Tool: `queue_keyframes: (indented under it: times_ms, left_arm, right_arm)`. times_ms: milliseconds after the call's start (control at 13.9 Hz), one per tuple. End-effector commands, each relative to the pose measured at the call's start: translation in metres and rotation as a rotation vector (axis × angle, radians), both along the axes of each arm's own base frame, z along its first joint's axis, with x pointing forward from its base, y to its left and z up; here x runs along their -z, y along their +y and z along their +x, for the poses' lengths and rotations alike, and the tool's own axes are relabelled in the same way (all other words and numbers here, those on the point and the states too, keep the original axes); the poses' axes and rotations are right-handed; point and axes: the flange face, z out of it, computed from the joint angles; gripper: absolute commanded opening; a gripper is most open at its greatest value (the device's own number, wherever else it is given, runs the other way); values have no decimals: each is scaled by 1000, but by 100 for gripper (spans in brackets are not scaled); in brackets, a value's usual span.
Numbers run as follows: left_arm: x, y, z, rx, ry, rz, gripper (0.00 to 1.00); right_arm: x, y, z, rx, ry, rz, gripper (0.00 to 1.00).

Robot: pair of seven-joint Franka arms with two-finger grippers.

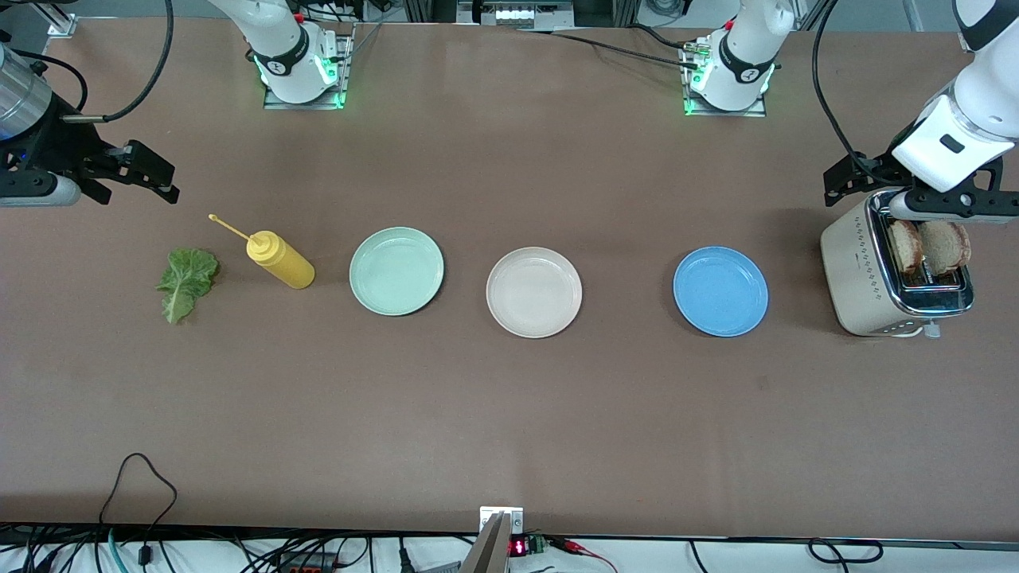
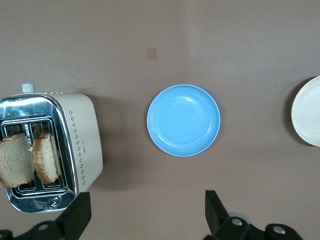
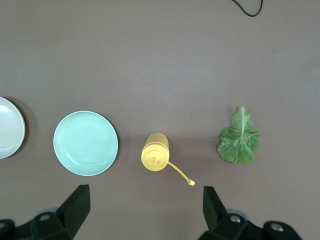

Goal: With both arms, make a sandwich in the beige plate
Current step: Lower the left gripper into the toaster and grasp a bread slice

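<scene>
No writing could be read on anything. The beige plate (image 1: 533, 291) was round, pale and raised at the rim, lying between a mint plate (image 1: 396, 270) and a blue plate (image 1: 720, 290). Two tan bread slices (image 1: 928, 246) stood in the toaster (image 1: 864, 270). The lettuce (image 1: 185, 282) lay beside a mustard bottle (image 1: 279, 260). The left gripper (image 2: 145, 215) hung over the toaster, fingers apart. The right gripper (image 3: 142, 212) hung near the lettuce, fingers apart.

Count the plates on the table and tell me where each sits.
3, in one row: the mint green plate beside the mustard bottle, the beige plate in the middle, and the blue plate toward the toaster. None looks hidden.
</scene>
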Motion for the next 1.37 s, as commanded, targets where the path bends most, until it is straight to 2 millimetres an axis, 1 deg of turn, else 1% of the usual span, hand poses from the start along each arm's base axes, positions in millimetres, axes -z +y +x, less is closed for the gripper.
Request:
queue_keyframes:
  times_ms: [0,144,288,504,576,648,792,864,936,1008,1080,1152,1224,1296]
  left_arm:
    - [-4,1,1,-8,5,-18,100]
    - [-7,1,5,-9,-1,-15,100]
    - [-4,0,7,-7,3,-15,100]
    - [-3,0,6,-22,15,-15,100]
    - [3,0,7,-22,35,-15,100]
    - [15,-2,11,-21,75,-12,100]
    - [33,-2,29,-25,134,-7,100]
    - [28,1,35,-29,156,-5,100]
    - [13,4,39,-23,161,7,100]
    - [4,10,39,-20,183,7,100]
    - [0,29,36,-21,207,5,100]
    - [1,54,34,-31,211,11,100]
    - [3,67,34,-33,214,16,100]
    - [8,88,34,-43,213,33,100]
  right_arm:
    - [-9,5,-5,-21,11,2,100]
    - [-8,5,-5,-21,11,2,100]
    - [-8,4,-5,-20,11,2,100]
    - [-8,-6,-4,-4,12,0,100]
    - [-7,3,-5,-18,14,-3,100]
    - [-7,9,-6,-27,14,-4,100]
    - [-7,14,-6,-35,14,-2,100]
    - [-8,12,-6,-32,12,-3,100]
    - [-8,8,-6,-27,12,-2,100]
    - [-8,7,-6,-26,12,-1,100]
    - [-7,6,-6,-24,15,-1,100]
    - [-7,5,-5,-23,14,-1,100]
    - [-7,5,-5,-23,15,-1,100]
    - [-6,5,-5,-21,17,-2,100]
